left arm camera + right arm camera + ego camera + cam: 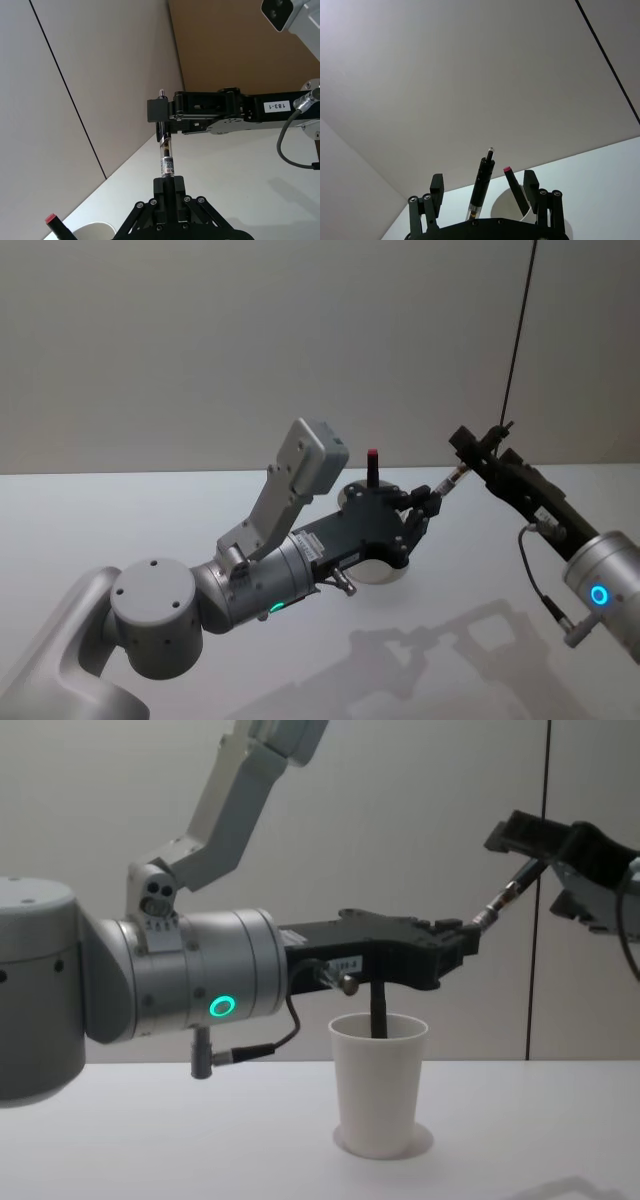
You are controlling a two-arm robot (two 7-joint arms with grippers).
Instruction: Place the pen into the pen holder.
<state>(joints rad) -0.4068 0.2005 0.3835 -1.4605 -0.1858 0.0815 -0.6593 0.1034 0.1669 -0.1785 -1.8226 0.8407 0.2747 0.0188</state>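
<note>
One pen [505, 898] slants toward the chest view's upper right, higher than the single pen holder [378, 1090]; left claw [169, 182] clamps its lower end; right claw [484, 181] spread wide around its top; a second, red-capped pen [373, 468] stands inside.

The right pincer [483, 176] gapes around the pen [481, 189], pen holder [499, 209] beyond.

Soft, even light, probably from overhead, lays faint grey shadows on the white table [120, 510].
</note>
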